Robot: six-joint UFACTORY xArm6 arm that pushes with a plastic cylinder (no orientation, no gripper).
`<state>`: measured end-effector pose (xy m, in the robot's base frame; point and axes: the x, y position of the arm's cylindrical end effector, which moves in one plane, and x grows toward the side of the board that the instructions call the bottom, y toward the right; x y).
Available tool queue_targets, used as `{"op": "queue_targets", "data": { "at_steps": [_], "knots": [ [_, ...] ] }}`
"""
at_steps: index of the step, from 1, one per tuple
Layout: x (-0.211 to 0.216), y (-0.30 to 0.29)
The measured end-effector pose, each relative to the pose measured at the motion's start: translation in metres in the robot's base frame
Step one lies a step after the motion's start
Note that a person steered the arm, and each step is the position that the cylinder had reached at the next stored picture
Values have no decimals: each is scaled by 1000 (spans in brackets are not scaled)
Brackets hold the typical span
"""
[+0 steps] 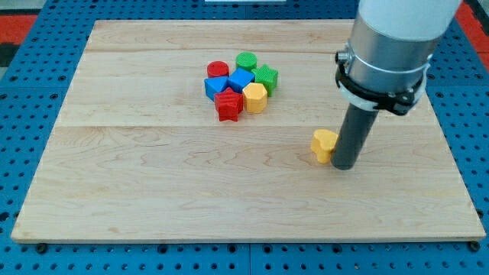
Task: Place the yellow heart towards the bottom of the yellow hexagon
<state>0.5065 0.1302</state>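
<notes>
Camera view finds the tool point(344, 165), a bare rod that grasps nothing, touching the right side of the yellow heart point(324, 144) on the table point(153, 198). Yellow hexagon point(254, 98) sits well apart, upper left, packed against the red star point(228, 105). Risk: an off-centre push spins the heart away, or overshoot scatters the cluster.

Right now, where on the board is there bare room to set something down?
The wooden board is bare along the view's left and bottom, below the cluster around the yellow hexagon. It is crowded there, and at the view's right where my tip touches the yellow heart.
</notes>
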Motion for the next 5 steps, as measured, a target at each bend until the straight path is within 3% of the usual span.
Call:
{"op": "queue_targets", "data": {
  "at_steps": [1,4,5],
  "knots": [
    [-26,-3],
    [-57,-119],
    [-70,-130]
  ]
}}
